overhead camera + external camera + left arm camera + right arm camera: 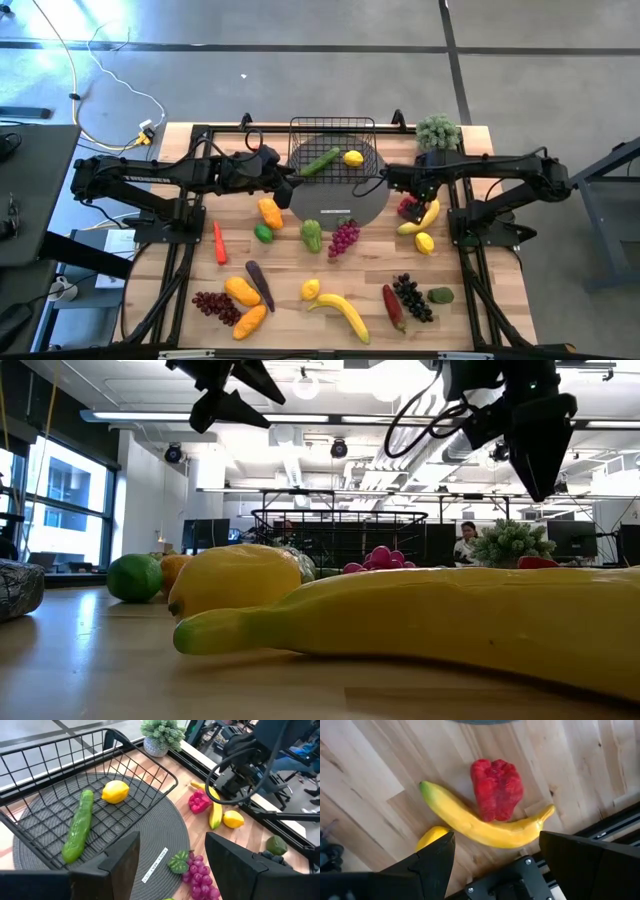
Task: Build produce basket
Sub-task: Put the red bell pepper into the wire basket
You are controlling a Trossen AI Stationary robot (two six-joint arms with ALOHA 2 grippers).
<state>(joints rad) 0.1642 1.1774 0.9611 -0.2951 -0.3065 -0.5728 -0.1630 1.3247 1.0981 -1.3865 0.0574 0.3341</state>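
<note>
Near the right edge of the counter, the right end effector (408, 186) hangs wide open and empty above a banana (480, 822) that touches a red pepper (497, 787), so I judge it is about to pick one; next it must go down and close. The basket (332, 152) at the back edge holds only a cucumber (79, 825) and a lemon (115, 791). The left end effector (291, 187), open and empty, waits at its front.

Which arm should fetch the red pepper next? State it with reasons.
Right. The right pincer hangs open over the red pepper and banana, both framed in its wrist view. The left pincer is open at the basket, farther from them.
</note>
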